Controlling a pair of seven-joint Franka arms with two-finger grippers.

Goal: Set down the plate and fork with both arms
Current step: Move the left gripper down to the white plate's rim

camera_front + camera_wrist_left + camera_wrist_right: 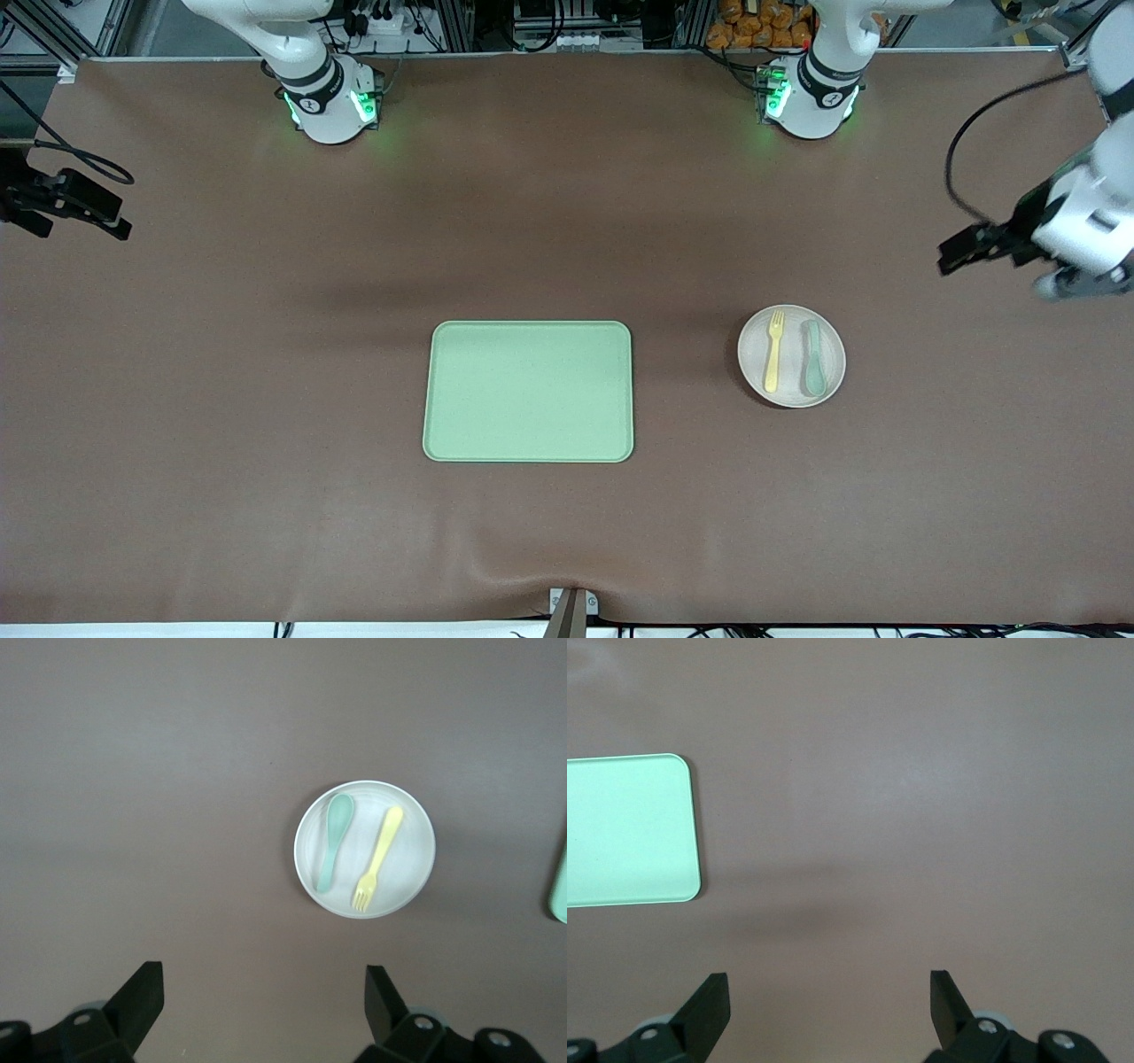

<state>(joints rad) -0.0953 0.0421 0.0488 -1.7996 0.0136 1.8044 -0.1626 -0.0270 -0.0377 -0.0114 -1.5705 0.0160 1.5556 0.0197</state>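
Front view shows the job barely begun: the plate [791, 355] sits on the table [266, 399] toward the left arm's end, well apart from the green tray [529, 391] in the middle. The fork [773, 351] lies on the plate with a grey-green spoon [813, 358] beside it. Nothing is on the tray, and neither the plate nor the fork is held, so I judge that every step of picking up and placing is left to do.

The left gripper [961, 251] hangs in the air over bare table at its own end, beside the plate but well clear of it. Its fingers [140, 992] stand wide apart and hold nothing, and the left wrist view looks down on the plate [365, 849], the fork [376, 858] and the spoon [332, 839] in the space ahead of them.

The right gripper [66, 208] waits up at the right arm's end of the table. Its fingers [709, 999] are also spread and empty, with only bare table under them and a corner of the tray [629, 828] in its wrist view.
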